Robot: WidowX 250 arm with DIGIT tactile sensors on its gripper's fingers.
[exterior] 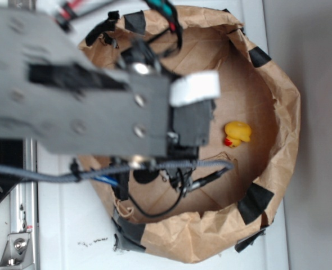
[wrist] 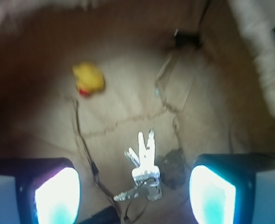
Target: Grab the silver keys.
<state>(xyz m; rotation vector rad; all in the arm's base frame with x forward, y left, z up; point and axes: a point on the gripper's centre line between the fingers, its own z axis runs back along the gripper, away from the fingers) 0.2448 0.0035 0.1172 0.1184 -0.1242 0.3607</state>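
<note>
Grab not yet done; silver keys (wrist: 144,167) lie loose on the brown paper floor of the paper-lined bin (exterior: 284,107), untouched; end effector (wrist: 135,196) hangs above w/ pads (wrist: 58,196) spread wide, holding nothing; keys sit btwn the two pads in wrist view, slightly right of centre, dark lumpy piece (wrist: 175,165) just beside them; yellow duck (wrist: 88,78) well apart; left: descend, close.

silver keys (wrist: 144,163), yellow duck (exterior: 237,133), brown paper bag (exterior: 278,169)
</note>
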